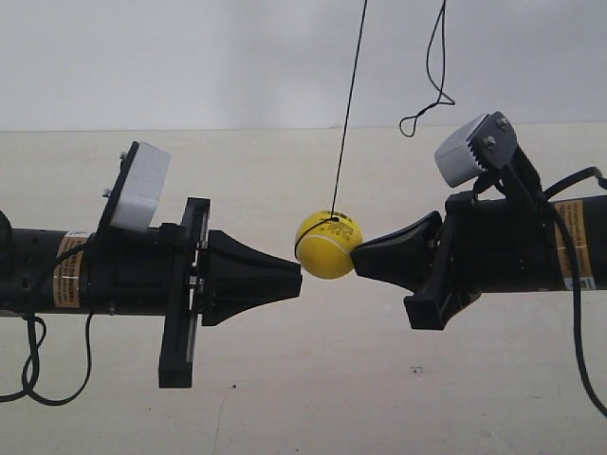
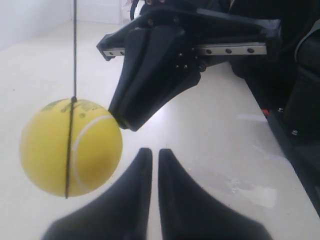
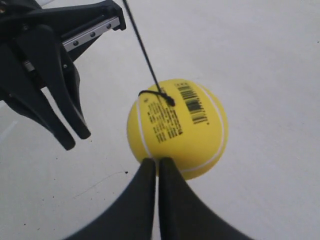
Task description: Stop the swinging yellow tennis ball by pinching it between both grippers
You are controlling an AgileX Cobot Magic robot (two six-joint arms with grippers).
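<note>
The left end effector (image 1: 298, 269), at the exterior view's left, is pointing its jaws, pressed together and gripping nothing, just beside the tennis ball (image 1: 327, 246). The ball is hanging on a black string (image 1: 348, 104) above the counter (image 1: 303, 379). The right end effector (image 1: 358, 259), likewise closed and empty, is touching the ball's other side.

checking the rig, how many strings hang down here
2: one taut string holds the yellow tennis ball; one loose looped string dangles free further toward the exterior view's right.
</note>
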